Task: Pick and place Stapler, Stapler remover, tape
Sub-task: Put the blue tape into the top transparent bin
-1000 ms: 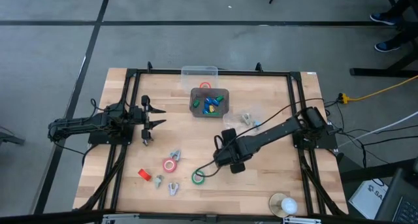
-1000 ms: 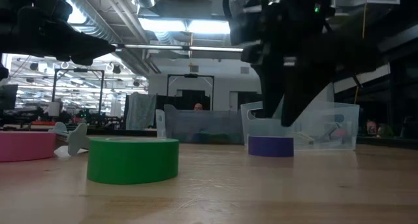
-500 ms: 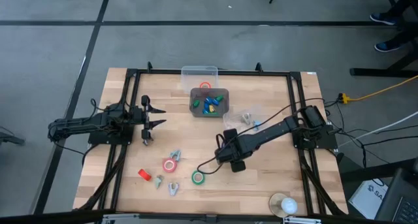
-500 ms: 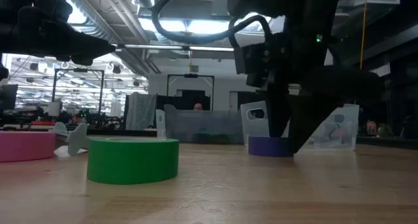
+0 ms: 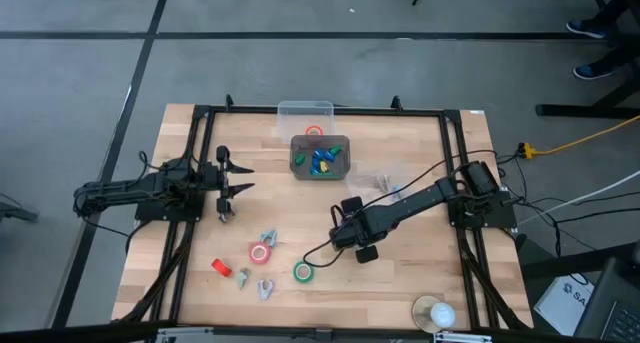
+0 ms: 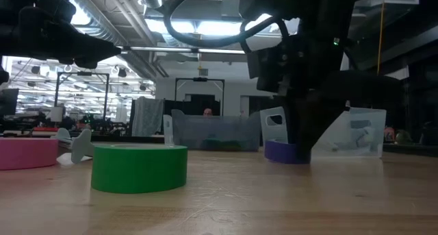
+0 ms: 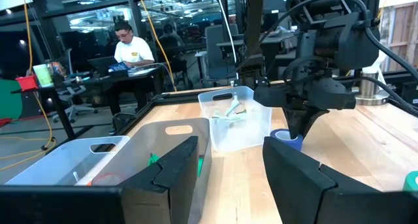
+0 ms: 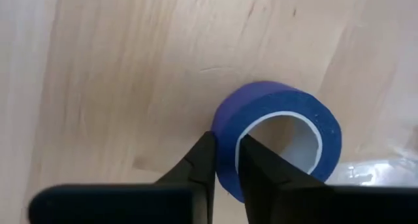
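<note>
A blue tape roll [image 8: 274, 132] lies flat on the wooden table, right of centre, and shows in the low view as the blue roll [image 6: 279, 151]. My right gripper [image 8: 225, 160] stands over it, shut on its wall; in the high view my right gripper [image 5: 345, 235] hides it. A green tape roll [image 5: 303, 273] and a pink tape roll [image 5: 260, 253] lie flat near the front, beside a red stapler [image 5: 221, 268] and grey staple removers [image 5: 268, 240]. My left gripper [image 5: 226, 189] hangs open at the table's left. My right gripper pinches the blue roll's wall [image 8: 225, 142] on one side of the ring, one finger inside the hollow and the other finger [image 8: 199, 160] outside. The fingers come from above, pointing down. The roll lies flat, its lower rim on the table.
At the far middle stand a clear bin [image 5: 305, 113] with a red ring in it and a dark bin [image 5: 320, 156] of small coloured pieces. A clear plastic box [image 5: 378, 180] sits just beyond the right gripper. A white round object [image 5: 435, 313] is at the near right edge.
My right gripper has come down onto the blue tape roll and shut on its wall. The roll stays on the table.
</note>
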